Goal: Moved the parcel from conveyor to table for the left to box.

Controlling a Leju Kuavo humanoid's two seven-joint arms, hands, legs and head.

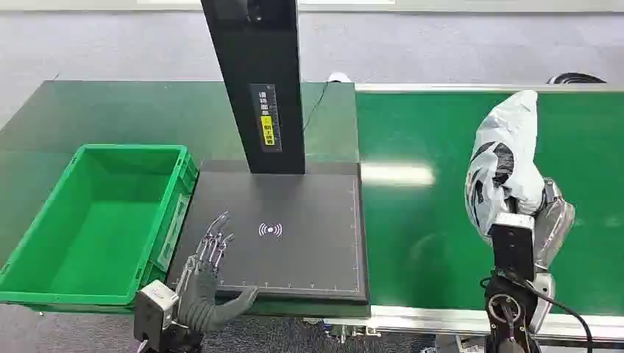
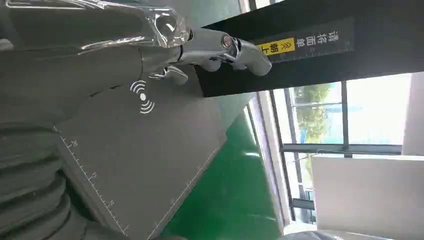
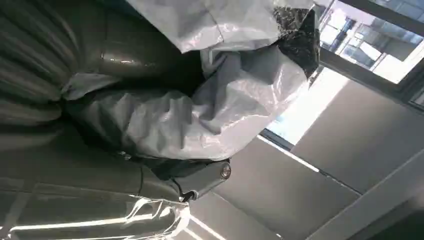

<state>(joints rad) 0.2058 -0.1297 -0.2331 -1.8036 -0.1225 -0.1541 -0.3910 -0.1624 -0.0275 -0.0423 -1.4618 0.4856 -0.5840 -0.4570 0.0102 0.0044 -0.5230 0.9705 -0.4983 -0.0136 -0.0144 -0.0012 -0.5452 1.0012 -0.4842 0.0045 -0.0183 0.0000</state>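
Your right hand (image 1: 548, 220) is gripping the grey plastic parcel (image 1: 504, 158), holding it raised above the green conveyor (image 1: 441, 220). Your left hand (image 1: 210, 254) is resting with fingers spread over the dark scanner pad (image 1: 309, 243), beside the green box (image 1: 96, 235).

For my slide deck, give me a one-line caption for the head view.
Right hand holds a crinkled grey plastic parcel above the green conveyor belt; left hand waits open by the dark scanner pad.
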